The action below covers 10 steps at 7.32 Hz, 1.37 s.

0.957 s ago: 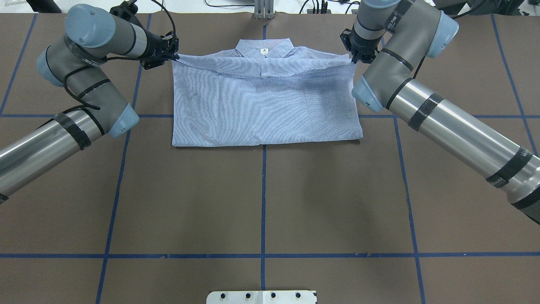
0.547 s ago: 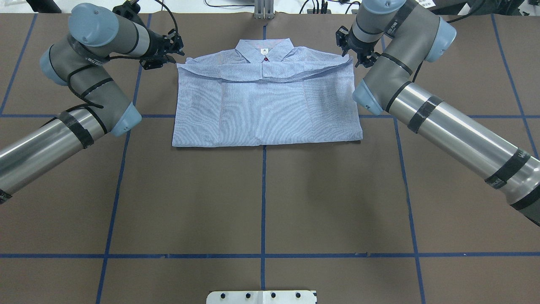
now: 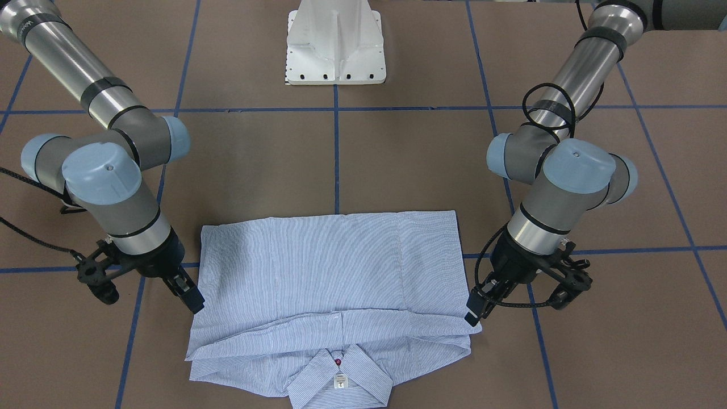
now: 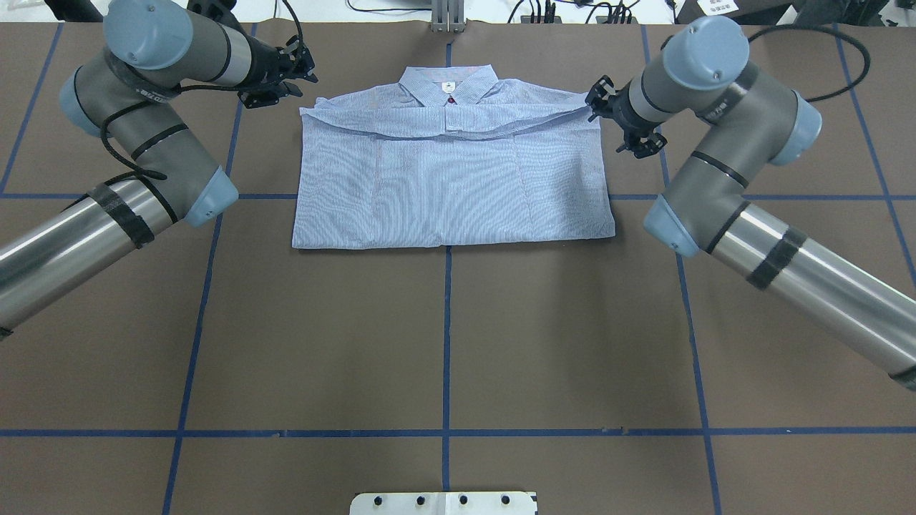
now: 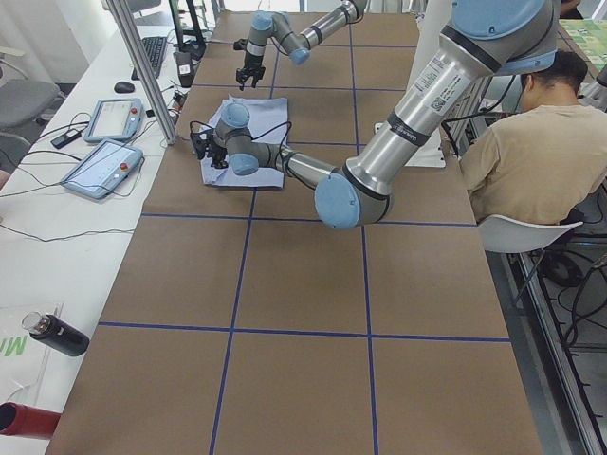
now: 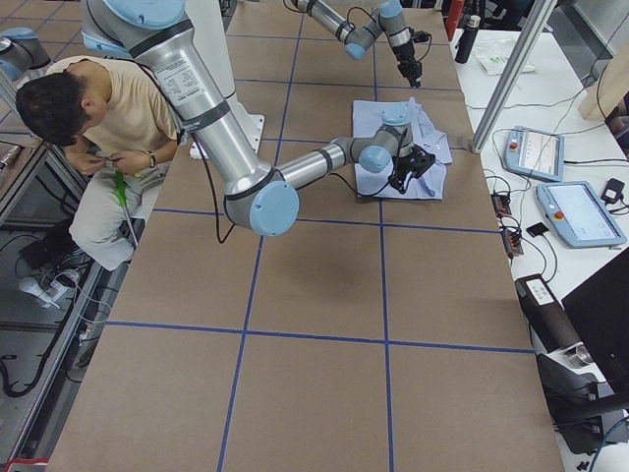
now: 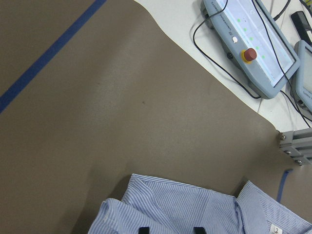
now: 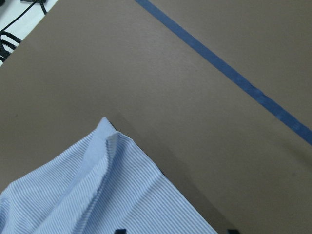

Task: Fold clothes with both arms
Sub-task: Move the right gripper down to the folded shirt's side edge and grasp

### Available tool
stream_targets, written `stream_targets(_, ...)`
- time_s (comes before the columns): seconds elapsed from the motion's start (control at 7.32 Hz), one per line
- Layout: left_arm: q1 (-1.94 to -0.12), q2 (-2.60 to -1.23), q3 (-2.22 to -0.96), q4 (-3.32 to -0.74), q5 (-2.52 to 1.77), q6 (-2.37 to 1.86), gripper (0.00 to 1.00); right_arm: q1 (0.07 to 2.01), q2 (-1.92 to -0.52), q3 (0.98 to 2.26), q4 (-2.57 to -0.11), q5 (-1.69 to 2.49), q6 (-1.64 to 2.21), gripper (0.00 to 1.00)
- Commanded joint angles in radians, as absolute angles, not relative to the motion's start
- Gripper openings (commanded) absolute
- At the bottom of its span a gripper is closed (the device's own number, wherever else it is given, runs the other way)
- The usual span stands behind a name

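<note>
Striped shirt (image 6: 433, 144) on brown table (image 6: 314, 295)

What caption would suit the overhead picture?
The left gripper and right gripper hang open beside the folded striped shirt on the brown table.

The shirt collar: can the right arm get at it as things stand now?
Probably yes. The open right claw hangs beside the shirt, and only flat cloth lies between it and the collar; nothing stands in the way.

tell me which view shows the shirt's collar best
Exterior front-facing: the collar lies nearest and largest, with red button and neck tag clear. Overhead shows it whole but smaller; left wrist catches one corner; side views too small; right wrist misses it.
</note>
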State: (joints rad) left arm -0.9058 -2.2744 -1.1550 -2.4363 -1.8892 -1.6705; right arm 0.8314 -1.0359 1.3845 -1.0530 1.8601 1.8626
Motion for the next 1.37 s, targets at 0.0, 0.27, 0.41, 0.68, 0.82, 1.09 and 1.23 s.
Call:
stream_targets(0.0,-0.907,-2.258,-1.172,-2.434,-1.888,-1.671,0.42,0.714,-1.219,1.561,-0.964,1.734,2.04,0.81)
stream_targets(0.27,-0.907,-2.258,-1.172,-2.433,-1.888,-1.669,0.42,0.667,-1.278,1.606,-0.962,1.72,2.056,0.82)
stream_targets(0.41,-0.907,-2.258,-1.172,-2.431,-1.887,-1.667,0.42,0.651,-1.278,1.605,-0.963,1.706,2.056,0.82)
stream_targets(0.68,-0.907,-2.252,-1.172,-2.433,-1.885,-1.664,0.42,0.627,-1.267,1.601,-0.969,1.689,2.056,0.79)
stream_targets(0.82,-0.907,-2.24,-1.172,-2.439,-1.885,-1.663,0.42,0.627,-1.263,1.598,-0.973,1.689,2.056,0.7)
stream_targets(1.09,-0.907,-2.237,-1.172,-2.439,-1.885,-1.663,0.42,0.629,-1.264,1.605,-0.974,1.692,2.06,0.0)
stream_targets(1.23,-0.907,-2.237,-1.172,-2.441,-1.885,-1.661,0.42,0.63,-1.261,1.606,-0.976,1.695,2.06,0.0)
